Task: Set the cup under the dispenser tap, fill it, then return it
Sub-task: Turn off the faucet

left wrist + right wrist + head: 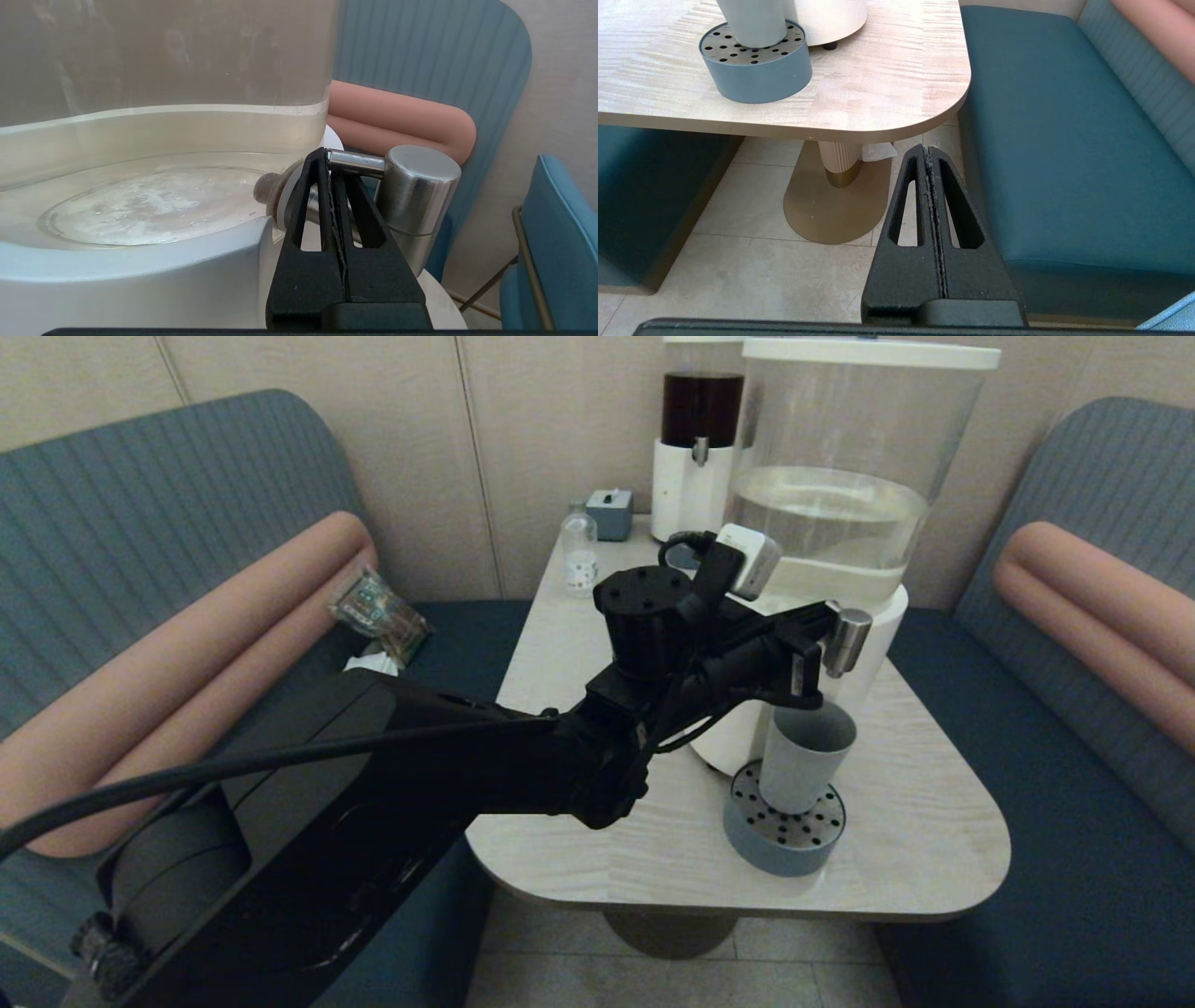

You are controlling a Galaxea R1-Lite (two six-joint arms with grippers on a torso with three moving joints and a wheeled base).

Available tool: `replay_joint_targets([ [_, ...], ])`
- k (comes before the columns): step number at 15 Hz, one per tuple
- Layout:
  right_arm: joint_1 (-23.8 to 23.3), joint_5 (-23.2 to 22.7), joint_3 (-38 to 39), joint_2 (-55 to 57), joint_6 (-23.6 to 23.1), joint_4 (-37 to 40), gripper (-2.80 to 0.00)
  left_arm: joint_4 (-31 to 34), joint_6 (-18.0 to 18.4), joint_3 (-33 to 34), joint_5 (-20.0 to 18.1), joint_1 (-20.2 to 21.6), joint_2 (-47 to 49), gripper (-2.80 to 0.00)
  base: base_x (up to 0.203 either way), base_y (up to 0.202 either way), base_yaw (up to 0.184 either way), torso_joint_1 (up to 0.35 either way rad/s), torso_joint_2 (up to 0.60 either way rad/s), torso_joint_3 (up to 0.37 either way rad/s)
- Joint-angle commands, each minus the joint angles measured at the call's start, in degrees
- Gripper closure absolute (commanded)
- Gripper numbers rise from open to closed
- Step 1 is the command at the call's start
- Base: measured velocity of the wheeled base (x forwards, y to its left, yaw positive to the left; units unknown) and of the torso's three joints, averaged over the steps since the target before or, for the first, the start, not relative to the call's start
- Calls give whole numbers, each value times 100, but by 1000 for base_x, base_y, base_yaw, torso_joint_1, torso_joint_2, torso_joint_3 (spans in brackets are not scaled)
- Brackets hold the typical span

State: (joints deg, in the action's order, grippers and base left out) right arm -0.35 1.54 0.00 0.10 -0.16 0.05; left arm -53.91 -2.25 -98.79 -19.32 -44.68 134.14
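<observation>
The pale grey cup (808, 756) stands upright on the round perforated drip tray (782, 854), directly below the steel dispenser tap (847, 639). My left gripper (810, 653) is up at the tap, shut with nothing between its fingers. In the left wrist view the closed tips (327, 156) rest against the end of the thin steel rod (357, 163) that runs into the tap's cylindrical head (420, 186). My right gripper (928, 151) hangs shut and empty over the floor beside the table's right corner. From there the cup (752, 23) and tray (756, 81) show.
The clear tank (840, 504) of pale liquid sits on its white base behind the tap. Further back stand a dark-red dispenser (700, 429), a small clear bottle (580, 555) and a grey box (611, 513). Blue benches flank the table, with a snack packet (378, 611) on the left one.
</observation>
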Motion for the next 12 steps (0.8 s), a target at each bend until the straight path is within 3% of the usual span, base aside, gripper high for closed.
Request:
replay_joint_targets([
  [1,0,-4,9,8,-2,4,0,-50,-3,25,-28,-15,-2,0,0,0,0,0,0,0],
  [7,0,-4,9,8,-2,-5,0,-121,-2,274,-19,-7,-124,0,0,0,0,0,0,0],
  [12,0,4,9,8,-2,0,0,-379,57,942,-10,1,-403,0,0,0,0,0,0,0],
])
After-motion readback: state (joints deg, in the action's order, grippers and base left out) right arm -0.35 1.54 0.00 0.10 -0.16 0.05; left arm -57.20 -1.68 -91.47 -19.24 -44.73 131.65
